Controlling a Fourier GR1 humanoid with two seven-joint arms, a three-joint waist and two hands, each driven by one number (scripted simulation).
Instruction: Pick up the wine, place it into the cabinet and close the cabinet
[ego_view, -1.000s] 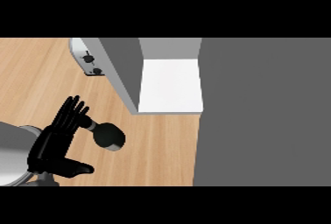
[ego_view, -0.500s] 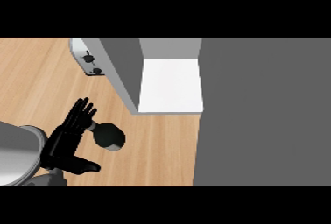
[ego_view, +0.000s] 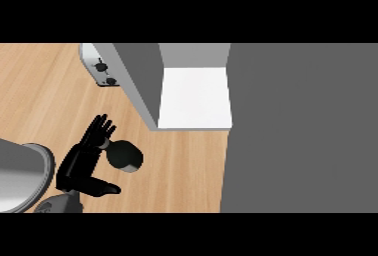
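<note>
I read no label on the wine (ego_view: 124, 155), which stands dark on the wooden surface (ego_view: 44, 100), short of the open cabinet (ego_view: 193, 97) with its bare white shelf. My left robot hand (ego_view: 83, 159) has edged closer since earlier, fingers straight, thumb out, just beside the bottle, holding nothing.

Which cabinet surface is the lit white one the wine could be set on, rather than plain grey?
The white shelf floor inside the open cabinet, up and right of the wine. The door and the side wall are grey.
</note>
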